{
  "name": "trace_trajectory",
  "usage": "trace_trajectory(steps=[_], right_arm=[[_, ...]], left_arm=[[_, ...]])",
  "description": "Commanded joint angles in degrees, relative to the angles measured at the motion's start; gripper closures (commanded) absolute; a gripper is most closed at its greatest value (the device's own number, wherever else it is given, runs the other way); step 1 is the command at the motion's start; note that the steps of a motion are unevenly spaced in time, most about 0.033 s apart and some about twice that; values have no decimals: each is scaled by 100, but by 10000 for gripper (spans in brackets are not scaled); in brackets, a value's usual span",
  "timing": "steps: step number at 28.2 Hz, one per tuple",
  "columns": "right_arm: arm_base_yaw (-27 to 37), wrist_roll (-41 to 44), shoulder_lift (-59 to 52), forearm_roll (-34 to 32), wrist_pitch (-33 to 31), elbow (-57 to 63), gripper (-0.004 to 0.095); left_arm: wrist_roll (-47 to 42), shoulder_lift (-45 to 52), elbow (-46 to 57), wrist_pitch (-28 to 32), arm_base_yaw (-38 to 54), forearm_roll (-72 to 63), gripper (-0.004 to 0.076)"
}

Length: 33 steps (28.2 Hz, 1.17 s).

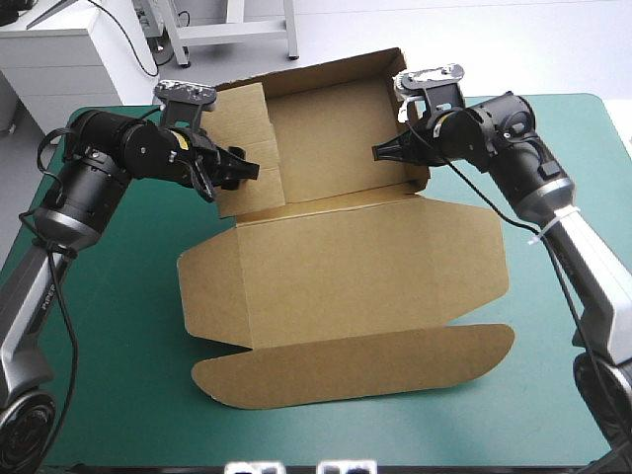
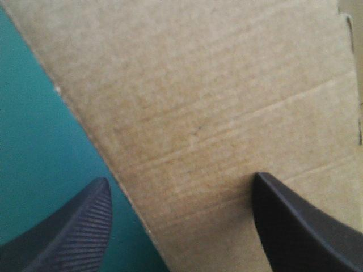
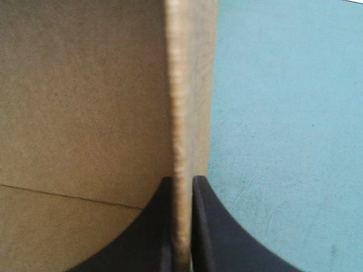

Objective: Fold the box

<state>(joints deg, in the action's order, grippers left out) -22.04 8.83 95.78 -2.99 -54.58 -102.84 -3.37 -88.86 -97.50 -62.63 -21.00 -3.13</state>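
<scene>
Box [image 1: 346, 267], one, half-raised on teal-green table [image 1: 118, 346].
Two tools: left tool [image 1: 245, 170] spread astride a flap's edge; right tool [image 1: 381, 152] pinching the opposite wall.

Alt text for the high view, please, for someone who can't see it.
A brown box lies half-formed on a teal-green table, far walls raised and the lid flat toward the near edge. The right claw is shut on the right wall; the left claw stands open at the left wall.

The brown box [image 1: 346, 267] sits on the teal-green cover [image 1: 118, 395], far walls raised, lid flat toward the near edge.
</scene>
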Motion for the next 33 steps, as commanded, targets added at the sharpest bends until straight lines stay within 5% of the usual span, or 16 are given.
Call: trace_trajectory(steps=[1, 5, 16, 25, 33], right_arm=[[-10, 46, -282, 409, 536, -184, 922], [-10, -60, -282, 694, 645, -184, 922], [-10, -409, -303, 1314, 816, -184, 922], [-10, -503, -303, 1381, 795, -184, 922], [0, -599, -303, 1381, 783, -184, 922]], left_arm=[[-466, 209, -198, 222, -26, 369, 229], [-306, 199, -198, 681, -26, -858, 229], [-674, 199, -198, 565, -26, -477, 239], [-891, 199, -198, 732, -26, -528, 731], [-843, 199, -198, 745, -26, -452, 730]])
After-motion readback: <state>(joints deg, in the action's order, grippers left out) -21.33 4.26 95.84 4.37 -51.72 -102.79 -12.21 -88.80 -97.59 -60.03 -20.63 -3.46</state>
